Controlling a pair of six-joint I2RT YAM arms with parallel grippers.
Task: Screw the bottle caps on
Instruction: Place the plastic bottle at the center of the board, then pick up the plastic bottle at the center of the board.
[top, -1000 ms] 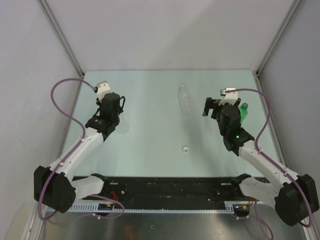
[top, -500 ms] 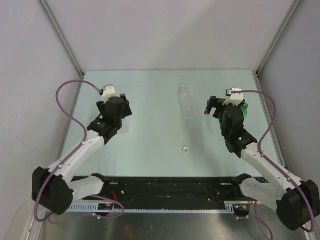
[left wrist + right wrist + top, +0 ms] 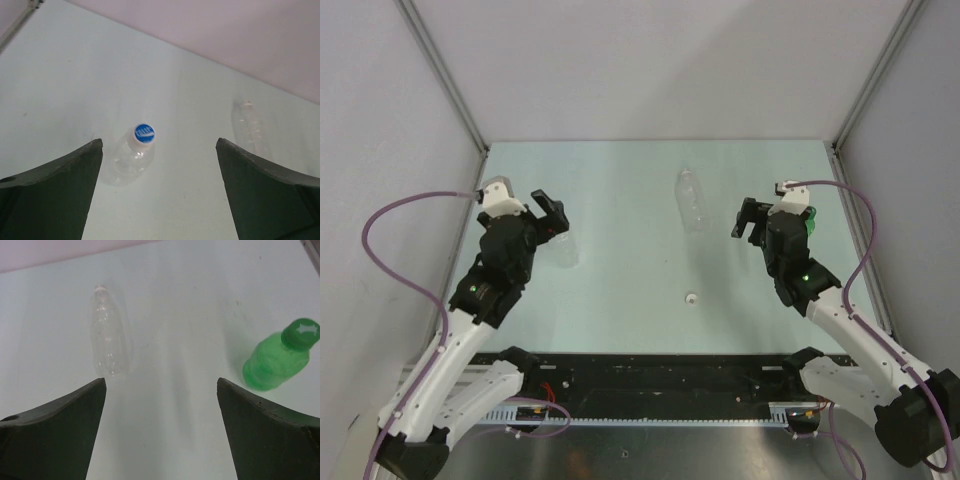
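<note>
Three bottles and three caps are in view. One bottle is translucent green and two are clear and ribbed. One cap is green and two are white. The green bottle (image 3: 274, 365) stands ahead of the right gripper (image 3: 161, 385) and off to its right. It is squat and round-shouldered, and it wears the green cap (image 3: 301, 333), which has a pale star-like mark on top. The upright clear bottle (image 3: 129, 161) stands just ahead of the left gripper (image 3: 159, 146), nearer its left finger. Its thin plastic is almost invisible against the table (image 3: 620, 180), a smooth, pale mint surface. It is closed with a white cap with a blue disc on top (image 3: 143, 134). The lying clear bottle (image 3: 109, 337) rests on its side, ahead of the right gripper toward its left finger and ahead and to the right of the left gripper. Its neck points away from both, and its mouth is bare. The loose white cap (image 3: 691, 297), a tiny round disc, lies flat on the table behind both grippers, roughly midway between the two arms and well apart from every bottle. Both grippers are spread wide with nothing between their dark, matte, wedge-shaped fingers (image 3: 55, 195), and neither touches a bottle or a cap.
</note>
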